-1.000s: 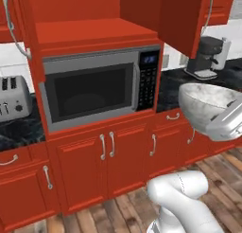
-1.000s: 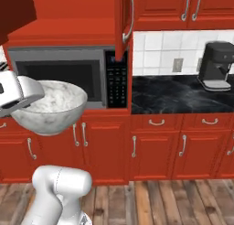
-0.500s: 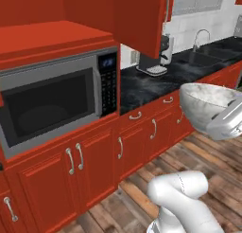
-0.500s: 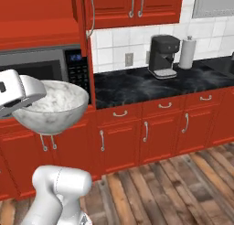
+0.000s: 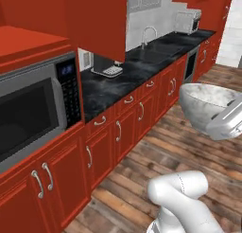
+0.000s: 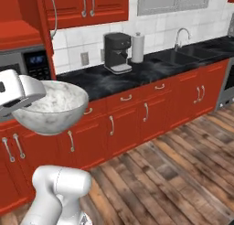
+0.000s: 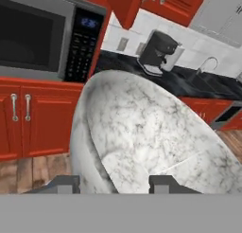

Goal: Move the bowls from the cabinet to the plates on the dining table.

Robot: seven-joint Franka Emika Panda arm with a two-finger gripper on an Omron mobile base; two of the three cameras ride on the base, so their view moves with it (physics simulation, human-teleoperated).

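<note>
In front of the black counter [image 6: 137,73] with the coffee maker [image 6: 116,52], out over the wooden floor [image 6: 183,174] and well clear of the red drawers [image 6: 132,114] beneath it, the white marbled bowl [image 6: 50,107] rides in the air on the gripper [image 7: 113,182]. The hand view shows one dark finger tip [image 7: 64,182] outside the bowl's wall and the other [image 7: 165,182] inside it, so the jaws pinch the rim between them. In the left base view the bowl [image 5: 205,109] hangs just beside the white hand, mouth up and a little tilted.

The bowl looks rigid, thick-walled and glossy, like stone or glazed ceramic: probably heavy for its size, slippery under the pads and liable to chip if it is knocked. A one-sided hold on the rim leaves most of its weight hanging off to one side, so it may tend to swing or slide between the fingers when the base turns. The rim seems the only practical place to grip, since the body is too wide to span.

Neither the plates nor the dining table appear near the counter, so the carry is judged unfinished.
</note>
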